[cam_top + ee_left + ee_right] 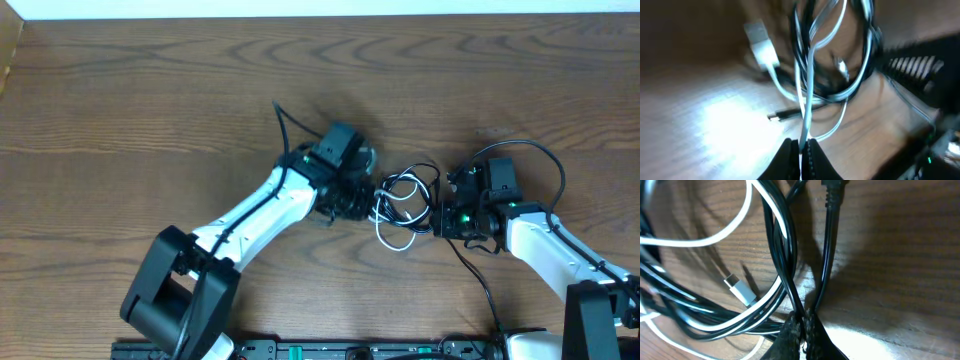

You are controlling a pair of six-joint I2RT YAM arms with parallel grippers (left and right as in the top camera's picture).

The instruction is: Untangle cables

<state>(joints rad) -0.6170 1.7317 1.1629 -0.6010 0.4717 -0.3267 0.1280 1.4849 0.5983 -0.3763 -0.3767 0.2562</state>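
The cables lie as one tangle mid-table between my two grippers. The white cable [396, 241] loops toward the front, and the black cable [418, 178] coils over it. In the overhead view my left gripper [368, 197] is at the tangle's left side and my right gripper [441, 216] at its right side. In the left wrist view my left gripper [801, 144] is shut on a strand of the white cable [805, 100], with a white plug [760, 44] beyond. My right gripper [803, 318] is shut on black cable [785, 255] strands. A white plug [741, 290] lies beside them.
The wooden table [150, 90] stretches wide to the left and back, ending at a pale far edge [320, 8]. Thick black arm wires [281, 122] [548, 160] rise behind the left wrist and arc over the right wrist. The arm bases' rail [330, 350] runs along the front.
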